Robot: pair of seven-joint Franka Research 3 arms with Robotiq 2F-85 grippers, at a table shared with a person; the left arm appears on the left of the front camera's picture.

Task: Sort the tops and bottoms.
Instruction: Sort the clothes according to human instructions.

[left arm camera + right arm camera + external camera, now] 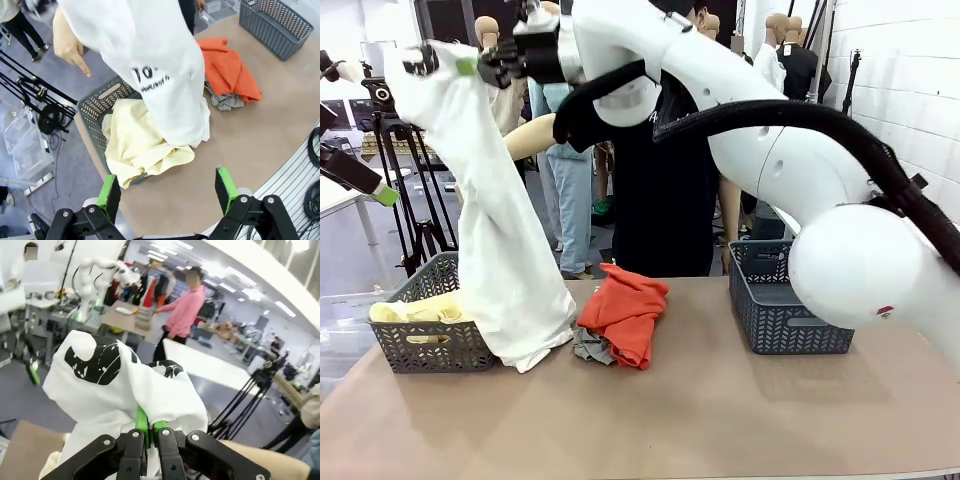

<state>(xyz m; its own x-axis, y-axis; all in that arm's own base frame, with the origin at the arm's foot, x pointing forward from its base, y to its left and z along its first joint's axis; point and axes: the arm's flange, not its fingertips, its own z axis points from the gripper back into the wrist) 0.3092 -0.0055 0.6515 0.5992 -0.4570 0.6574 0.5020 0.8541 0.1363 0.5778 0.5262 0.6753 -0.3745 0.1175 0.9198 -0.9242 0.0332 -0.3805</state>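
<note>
The right gripper (pixel 149 426) pinches a limp white garment (pixel 505 250) hanging in long folds against a grey lattice basket (pixel 420 350); the left gripper (pixel 167 192) stands spread.

A heap of clothes (pixel 625 312) lies in the middle of the worktop (pixel 700 420). Left of the heap stands a basket (pixel 430 350) with a garment (pixel 415 310) in it. Right of the heap, well apart, stands a second basket (pixel 785 325). Just left of the heap a long garment (pixel 500 250) hangs from the right claw (pixel 468 67), its hem on the worktop. Behind the heap stands a person (pixel 660 200).
</note>
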